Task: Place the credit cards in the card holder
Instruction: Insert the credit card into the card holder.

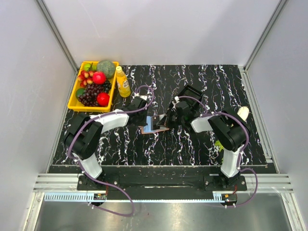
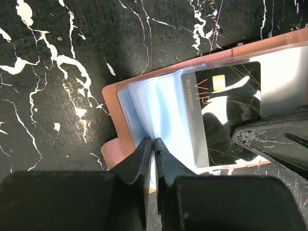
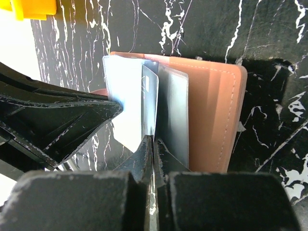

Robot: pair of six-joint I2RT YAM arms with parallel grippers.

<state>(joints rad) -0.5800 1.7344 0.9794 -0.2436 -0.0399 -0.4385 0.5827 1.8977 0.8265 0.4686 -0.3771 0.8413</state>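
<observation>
Card holder (image 3: 211,110), tan, open; left end effector seemingly pinches sleeves, right one a dark card.

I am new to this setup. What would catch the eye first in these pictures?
Both end effectors meet at the table's centre over the open brown card holder, the left end effector pinching its clear sleeves, the right end effector gripping a dark VIP credit card. A yellow tray of fruit sits at the far left.
</observation>
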